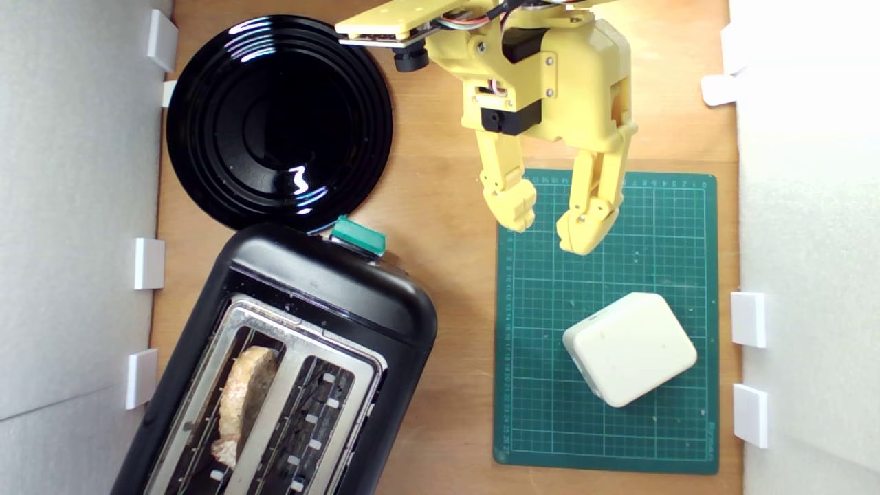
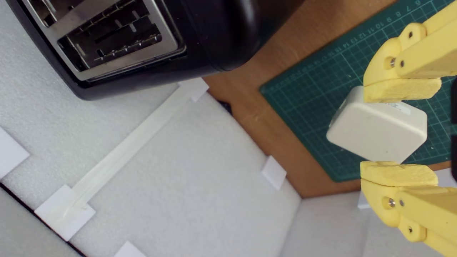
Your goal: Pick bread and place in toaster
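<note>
The bread (image 1: 242, 404), a pale slice with a tan crust, stands inside one slot of the black toaster (image 1: 323, 289) at the exterior view's lower left, its top poking above the silver plate. The toaster's teal lever knob (image 1: 358, 236) faces the plate. My yellow gripper (image 1: 548, 223) hangs open over the top edge of the green mat, well away from the toaster, with nothing between its fingers. In the wrist view the toaster (image 2: 214, 35) shows one empty slot, and the gripper (image 2: 398, 132) is open with the cream block seen beyond it. The bread is out of the wrist view.
A glossy black round plate (image 1: 278, 120) lies at the back left, touching the toaster's end. A cream rounded-square block (image 1: 630, 348) (image 2: 378, 130) sits on the green cutting mat (image 1: 660, 227) (image 2: 314, 89). White foam walls (image 1: 75, 206) line both sides of the wooden table.
</note>
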Tool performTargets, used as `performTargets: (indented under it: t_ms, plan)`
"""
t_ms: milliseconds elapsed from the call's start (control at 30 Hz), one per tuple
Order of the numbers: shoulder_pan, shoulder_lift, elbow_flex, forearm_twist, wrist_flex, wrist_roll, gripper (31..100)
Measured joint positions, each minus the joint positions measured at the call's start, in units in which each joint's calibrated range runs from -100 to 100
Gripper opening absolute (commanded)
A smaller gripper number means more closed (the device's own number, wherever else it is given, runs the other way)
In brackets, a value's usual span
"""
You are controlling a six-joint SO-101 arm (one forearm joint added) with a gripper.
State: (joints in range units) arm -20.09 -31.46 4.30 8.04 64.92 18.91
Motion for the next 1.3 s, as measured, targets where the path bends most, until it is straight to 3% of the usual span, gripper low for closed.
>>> performTargets:
  t_ms: [267, 500, 700, 1033, 1300]
  plan:
    - [-0.09, -11.84, 21.64, 0.00, -4.41, 1.14, 73.4]
    - [-0.09, -24.19, 38.19, 0.00, -4.75, 2.17, 63.2]
    - [-0.09, -33.77, 50.49, 0.00, -4.75, 2.48, 61.3]
    - [-0.18, -51.32, 71.20, 0.00, -4.75, 5.17, 47.8]
    - [-0.18, -57.87, 80.63, 0.00, -4.75, 5.17, 35.3]
